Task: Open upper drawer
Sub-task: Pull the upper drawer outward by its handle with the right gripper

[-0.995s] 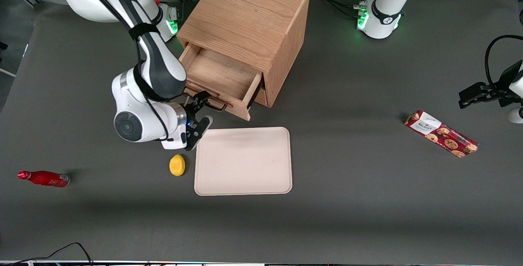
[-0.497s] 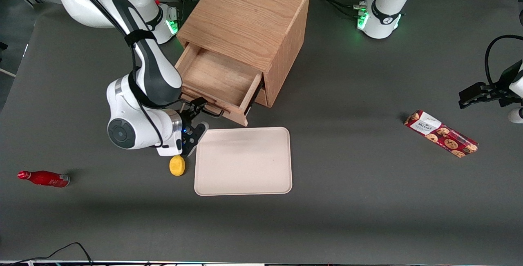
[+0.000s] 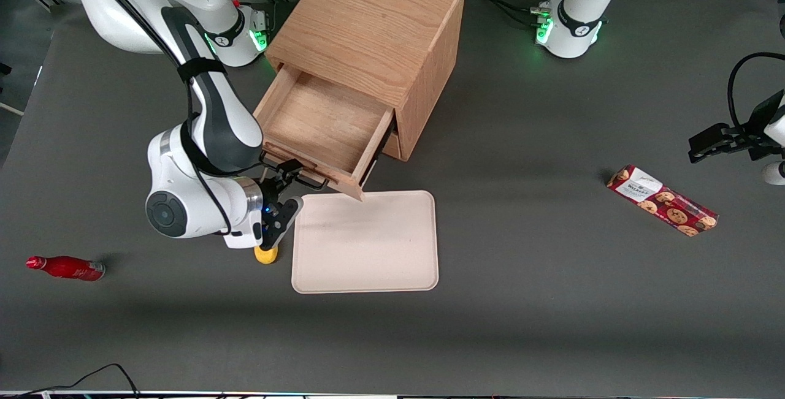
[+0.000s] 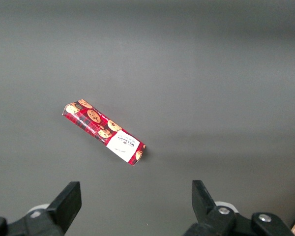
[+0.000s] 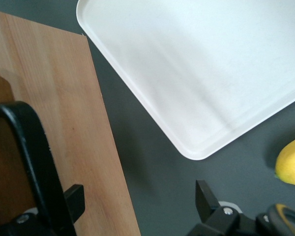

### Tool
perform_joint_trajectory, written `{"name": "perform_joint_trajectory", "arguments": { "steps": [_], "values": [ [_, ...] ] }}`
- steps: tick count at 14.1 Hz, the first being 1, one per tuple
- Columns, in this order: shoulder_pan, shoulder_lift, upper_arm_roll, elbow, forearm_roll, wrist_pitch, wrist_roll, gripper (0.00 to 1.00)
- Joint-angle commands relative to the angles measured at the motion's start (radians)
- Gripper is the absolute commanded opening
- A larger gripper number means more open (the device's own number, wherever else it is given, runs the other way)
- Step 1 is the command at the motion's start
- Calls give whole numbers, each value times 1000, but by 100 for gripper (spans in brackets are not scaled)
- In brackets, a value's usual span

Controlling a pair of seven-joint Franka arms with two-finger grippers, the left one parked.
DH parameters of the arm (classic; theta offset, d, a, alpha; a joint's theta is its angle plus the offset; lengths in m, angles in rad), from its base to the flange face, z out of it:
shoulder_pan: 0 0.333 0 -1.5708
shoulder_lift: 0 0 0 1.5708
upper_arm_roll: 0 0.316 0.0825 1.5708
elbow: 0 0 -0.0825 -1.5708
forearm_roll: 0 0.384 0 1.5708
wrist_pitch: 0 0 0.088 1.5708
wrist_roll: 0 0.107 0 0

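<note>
The upper drawer (image 3: 319, 120) of the wooden cabinet (image 3: 368, 25) stands pulled far out, and its shallow tray is empty. Its dark wire handle (image 3: 305, 179) is on the drawer front, nearest the front camera. My right gripper (image 3: 286, 190) is open at that handle. One finger (image 5: 74, 199) sits hooked just inside the handle bar (image 5: 32, 157), against the drawer front (image 5: 59, 108). The other finger (image 5: 205, 195) hangs over the bare table. The lower drawer is mostly hidden under the upper one.
A cream tray (image 3: 365, 243) lies just in front of the open drawer and also shows in the right wrist view (image 5: 201, 64). A yellow lemon (image 3: 265, 255) lies beside it, partly under my wrist. A red bottle (image 3: 64, 267) lies toward the working arm's end, a cookie box (image 3: 662, 200) toward the parked arm's.
The drawer has slid farther out of the cabinet. My gripper moved with the handle toward the front camera and now covers part of the lemon.
</note>
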Motion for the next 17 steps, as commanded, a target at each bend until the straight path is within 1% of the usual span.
{"name": "perform_joint_trajectory", "arguments": {
  "steps": [1,5,17],
  "values": [
    [-28,60,10,55,-38,2,-41,100],
    [-40,73,10,80,-49,1,-56,100],
    [-97,113,9,129,-51,1,-111,100]
  ]
}}
